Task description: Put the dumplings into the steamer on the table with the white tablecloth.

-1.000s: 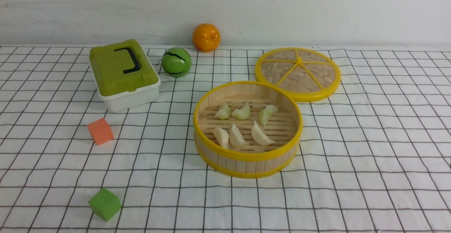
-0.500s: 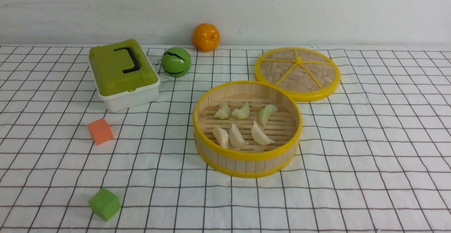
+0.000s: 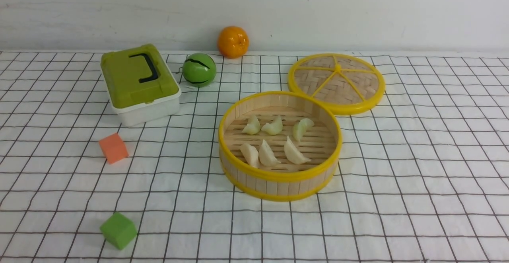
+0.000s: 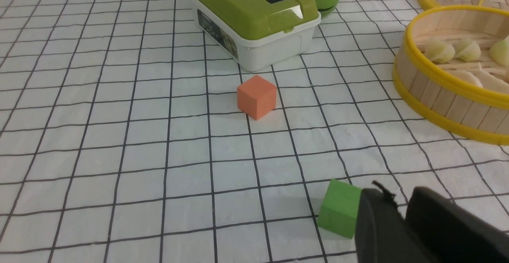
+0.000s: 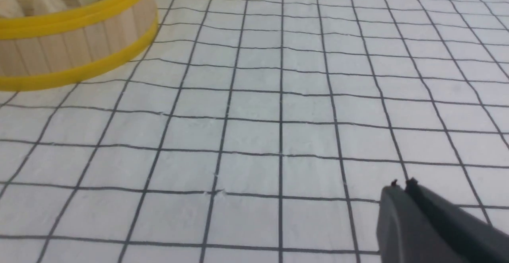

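Note:
Several dumplings lie on the slatted floor of the steamer (image 3: 278, 176), pale green ones such as (image 3: 272, 126) at the back and cream-white ones such as (image 3: 294, 152) at the front. The steamer stands on the table's white tablecloth (image 3: 413, 199). Neither gripper shows in the front view. In the left wrist view my left gripper (image 4: 395, 193) hangs over the cloth beside a green cube (image 4: 338, 209), its jaws slightly apart and empty, with the steamer (image 4: 437, 108) off to one side. My right gripper (image 5: 401, 185) is shut and empty over bare cloth, well away from the steamer (image 5: 79, 36).
The flat woven lid (image 3: 336, 82) lies behind the steamer, touching its rim. A green-lidded white box (image 3: 139, 84), a green ball (image 3: 199, 70) and an orange (image 3: 232, 42) stand at the back. An orange cube (image 3: 113, 147) and the green cube (image 3: 118, 230) sit at the left.

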### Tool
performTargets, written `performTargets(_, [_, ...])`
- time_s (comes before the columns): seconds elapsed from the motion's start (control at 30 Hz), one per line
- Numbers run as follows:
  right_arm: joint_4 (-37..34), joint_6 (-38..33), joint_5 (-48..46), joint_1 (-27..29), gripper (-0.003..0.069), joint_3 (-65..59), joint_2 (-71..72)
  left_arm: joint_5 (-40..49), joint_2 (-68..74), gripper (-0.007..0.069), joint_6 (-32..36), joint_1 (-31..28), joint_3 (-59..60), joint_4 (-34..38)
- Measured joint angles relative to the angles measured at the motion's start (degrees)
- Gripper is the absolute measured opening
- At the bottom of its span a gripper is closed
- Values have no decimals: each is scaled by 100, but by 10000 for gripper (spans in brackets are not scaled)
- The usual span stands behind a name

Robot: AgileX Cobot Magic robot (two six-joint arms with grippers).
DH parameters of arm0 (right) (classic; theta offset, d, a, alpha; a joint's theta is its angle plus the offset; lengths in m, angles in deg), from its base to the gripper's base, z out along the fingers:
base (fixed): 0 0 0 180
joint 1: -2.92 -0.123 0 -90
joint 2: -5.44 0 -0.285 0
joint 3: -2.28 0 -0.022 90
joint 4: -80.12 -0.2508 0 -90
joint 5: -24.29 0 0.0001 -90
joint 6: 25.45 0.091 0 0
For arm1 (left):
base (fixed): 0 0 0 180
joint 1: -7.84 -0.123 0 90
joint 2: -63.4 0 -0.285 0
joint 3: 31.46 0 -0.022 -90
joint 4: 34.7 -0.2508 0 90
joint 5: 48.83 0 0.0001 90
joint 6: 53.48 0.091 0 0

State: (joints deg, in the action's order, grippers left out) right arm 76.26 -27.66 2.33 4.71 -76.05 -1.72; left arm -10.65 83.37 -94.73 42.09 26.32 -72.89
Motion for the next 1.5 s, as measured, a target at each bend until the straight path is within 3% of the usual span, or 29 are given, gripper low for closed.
performTargets(1.13, [0, 4, 0, 167, 24, 0, 0, 56, -25, 143, 25, 0, 49, 0])
performTargets(1.23, [0, 4, 0, 167, 29, 0, 0, 152, -363, 143, 161, -277, 98, 249])
performTargets(1.33, [0, 4, 0, 167, 33, 0, 0, -422, -727, 128, 485, -895, 279, 856])
performTargets(1.4, [0, 4, 0, 167, 35, 0, 0, -811, -876, 104, 701, -1316, 434, 1169])
performTargets(1.5, [0, 4, 0, 167, 41, 0, 0, -1637, -1205, 9, 1507, -2166, 869, 2180])
